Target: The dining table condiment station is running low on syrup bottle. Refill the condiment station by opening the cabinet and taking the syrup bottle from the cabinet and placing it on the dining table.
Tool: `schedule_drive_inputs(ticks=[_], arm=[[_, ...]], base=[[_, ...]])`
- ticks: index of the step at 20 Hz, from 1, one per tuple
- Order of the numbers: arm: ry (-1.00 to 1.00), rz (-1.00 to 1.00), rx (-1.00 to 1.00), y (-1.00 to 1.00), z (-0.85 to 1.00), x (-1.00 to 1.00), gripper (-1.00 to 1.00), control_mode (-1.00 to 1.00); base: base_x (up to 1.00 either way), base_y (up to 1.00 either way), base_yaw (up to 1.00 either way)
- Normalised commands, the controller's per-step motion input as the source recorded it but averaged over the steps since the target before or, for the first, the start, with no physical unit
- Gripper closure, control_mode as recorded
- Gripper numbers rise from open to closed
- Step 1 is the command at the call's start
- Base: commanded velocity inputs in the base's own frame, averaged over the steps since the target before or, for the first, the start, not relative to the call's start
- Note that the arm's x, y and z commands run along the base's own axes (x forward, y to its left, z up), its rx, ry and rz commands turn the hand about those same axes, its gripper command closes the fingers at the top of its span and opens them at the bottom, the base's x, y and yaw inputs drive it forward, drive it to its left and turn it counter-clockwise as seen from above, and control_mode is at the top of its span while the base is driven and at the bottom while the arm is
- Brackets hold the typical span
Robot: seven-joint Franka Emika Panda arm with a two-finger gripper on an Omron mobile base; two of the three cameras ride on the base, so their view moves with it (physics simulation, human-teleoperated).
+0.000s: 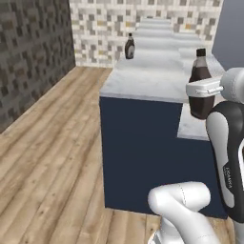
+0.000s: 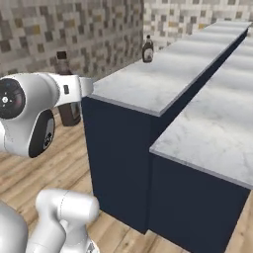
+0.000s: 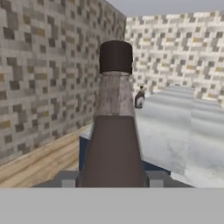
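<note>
Fingers [image 3: 69, 178] pinch my syrup bottle [image 3: 114, 131] upright, off the dining table's [image 1: 152, 76] near corner; next I carry it over and lower.

Arm raised, forearm upright, wrist level; gripper [image 3: 112, 178] fingers [image 3: 66, 179] clamped on both sides of syrup bottle [image 3: 113, 131].

Both base views look forward and down from behind the arm — one from its left, one from its right — onto the near corner of the dining table [image 1: 143, 78], and both reach the second bottle [image 1: 129, 46] far along its top. The hand view sits close behind the held syrup bottle [image 3: 114, 131], facing along the marble top toward that same far bottle.
</note>
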Motion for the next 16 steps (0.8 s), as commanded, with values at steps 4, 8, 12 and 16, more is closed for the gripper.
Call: schedule_drive_inputs(ticks=[4,8,12,16], arm=[[0.0,0.0,0.0,0.0,0.0,0.0,1.0,1.0],[0.0,0.0,0.0,0.0,0.0,0.0,1.0,1.0],[0.0,0.0,0.0,0.0,0.0,0.0,1.0,1.0],[0.0,0.0,0.0,0.0,0.0,0.0,1.0,1.0]], base=[[0.74,1.0,-0.37],[0.68,1.0,-0.5],[0.54,1.0,-0.53],[0.51,1.0,-0.5]])
